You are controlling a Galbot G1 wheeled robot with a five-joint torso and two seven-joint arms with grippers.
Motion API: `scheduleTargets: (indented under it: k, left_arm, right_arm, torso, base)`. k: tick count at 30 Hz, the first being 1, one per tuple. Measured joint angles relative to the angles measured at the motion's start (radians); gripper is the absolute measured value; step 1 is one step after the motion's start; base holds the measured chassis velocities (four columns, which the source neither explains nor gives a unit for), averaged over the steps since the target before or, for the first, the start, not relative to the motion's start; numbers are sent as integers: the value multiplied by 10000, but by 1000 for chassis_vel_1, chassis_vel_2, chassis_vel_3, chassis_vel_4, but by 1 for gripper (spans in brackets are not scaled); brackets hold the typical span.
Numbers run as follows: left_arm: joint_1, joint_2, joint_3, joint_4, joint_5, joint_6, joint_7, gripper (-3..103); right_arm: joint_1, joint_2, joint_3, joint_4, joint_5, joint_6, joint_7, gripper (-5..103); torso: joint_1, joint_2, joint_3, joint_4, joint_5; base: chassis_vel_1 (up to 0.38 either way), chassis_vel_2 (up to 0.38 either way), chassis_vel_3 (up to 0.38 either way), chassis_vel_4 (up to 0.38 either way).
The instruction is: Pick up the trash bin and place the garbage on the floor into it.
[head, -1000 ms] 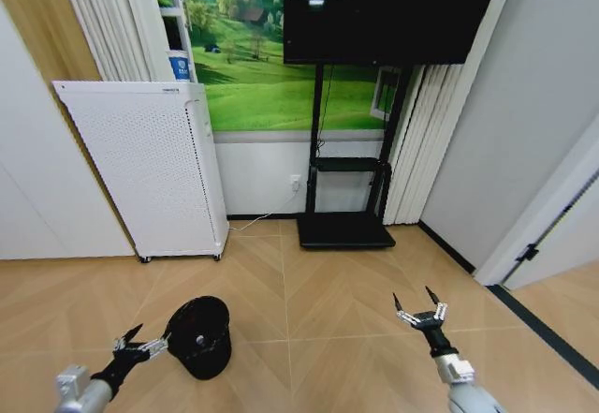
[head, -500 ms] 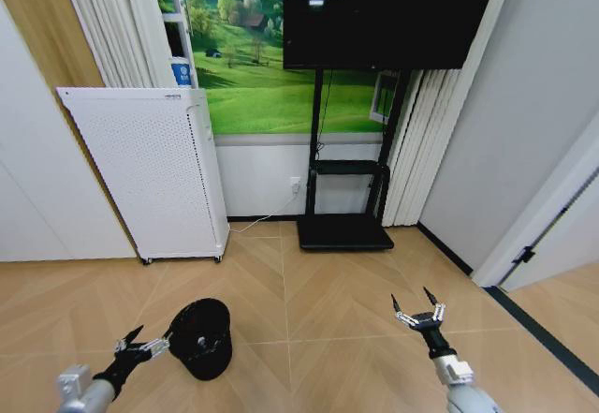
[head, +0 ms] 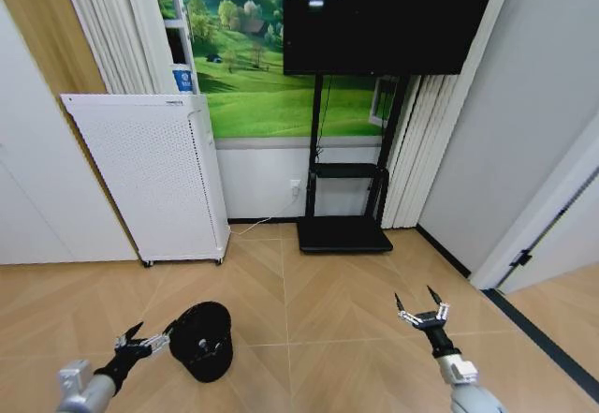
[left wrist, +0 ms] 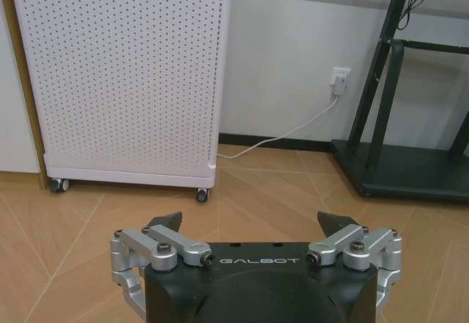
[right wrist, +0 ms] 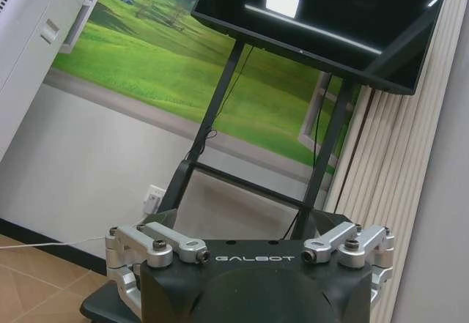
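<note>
The trash bin (head: 204,341), small, round and black with a bag liner, stands upright on the floor (head: 328,291) at the lower left of the head view. My left gripper (head: 147,338) hovers open just left of its rim without touching it; in the left wrist view the left gripper (left wrist: 250,224) holds nothing. Out to the right, my right gripper (head: 415,296) is open over bare floor, and the right gripper (right wrist: 245,235) points toward the TV stand. The garbage is out of view.
A white perforated cabinet (head: 154,174) on casters stands against the left wall, with a cord (left wrist: 282,134) running to a wall socket. The black TV-stand base (head: 343,232) sits straight ahead. A dark strip (head: 543,333) and a doorway border the right side.
The whole head picture has shifted slightly, so the camera moved. Both grippers stay open in much the same poses, and the bin stands where it was.
</note>
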Motion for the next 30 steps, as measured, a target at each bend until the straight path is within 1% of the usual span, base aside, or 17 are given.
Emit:
scheduleTargets:
  k: [14,20,22,24,30]
  left_arm:
    - [126,-20,-119,-12,39,7,-48,100]
    - [78,0,-11,0,70,16,-94,100]
    - [68,5,-8,9,68,17,-103,100]
    - [62,26,5,27,53,20,-120,100]
    - [-15,40,126,53,39,25,-192,100]
  right_arm:
    - [-56,-19,96,32,3,61,-11,100]
    - [-42,-14,97,10,-4,84,-27,100]
    - [-36,-14,97,4,-6,86,-28,100]
    - [-15,-4,82,-18,-16,93,-37,100]
    - [31,62,25,-113,-73,156,-136,100]
  torso:
    - [195,534,338,1,0]
    - [297,807,509,1,-1]
    - [309,840,531,1,-1]
    - [352,973,622,0,0]
    - [436,1212,776,1,0]
  base:
    - [0,0,0,0]
    - [0,0,0,0]
    - [0,0,0,0]
    - [0,0,0,0]
    - [0,0,0,0]
